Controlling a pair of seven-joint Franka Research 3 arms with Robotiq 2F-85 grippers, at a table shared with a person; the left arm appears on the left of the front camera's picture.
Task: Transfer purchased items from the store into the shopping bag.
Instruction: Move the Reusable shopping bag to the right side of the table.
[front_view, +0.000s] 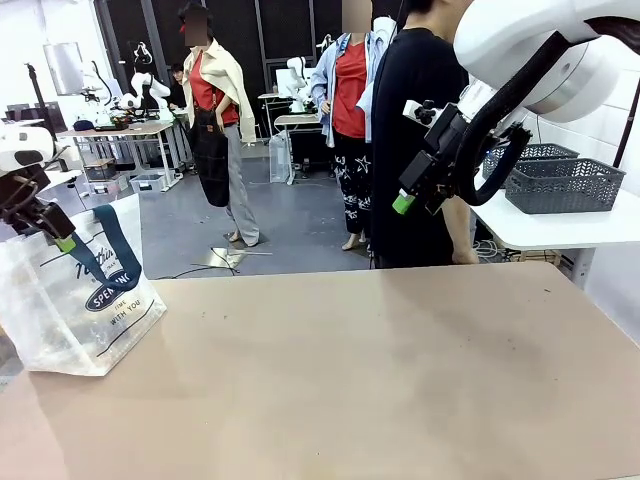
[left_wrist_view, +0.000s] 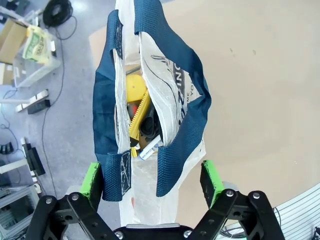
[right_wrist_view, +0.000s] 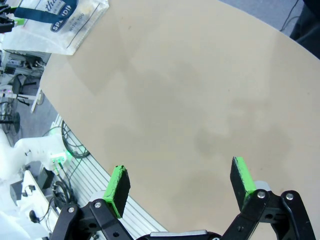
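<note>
Your left gripper (left_wrist_view: 152, 182) hangs with its green-padded fingers spread wide and holding nothing, directly above the mouth of the tall translucent whitish plastic shopping bag (left_wrist_view: 150, 105) with dark navy strap handles. Looking down between the fingers, you see the bag's opening just below, and inside it the purchased items (left_wrist_view: 139, 117): a round yellow piece, a yellow toothed strip, something dark and a small whitish tube, packed close together. From the front, the same left gripper (front_view: 55, 232) sits at the bag's upper edge, at the table's left end, with the bag (front_view: 75, 290) standing upright on the pale tan tabletop (front_view: 380, 370). Your right gripper (right_wrist_view: 180, 185) is also spread wide and empty, raised well above bare tabletop (right_wrist_view: 190, 100); from the front it (front_view: 405, 200) hangs high at the right, in front of a person in black clothing (front_view: 410, 150) standing at the far side. Two dark grey slotted plastic baskets (front_view: 560, 180) rest on a white side table (front_view: 560, 228) at the far right.
</note>
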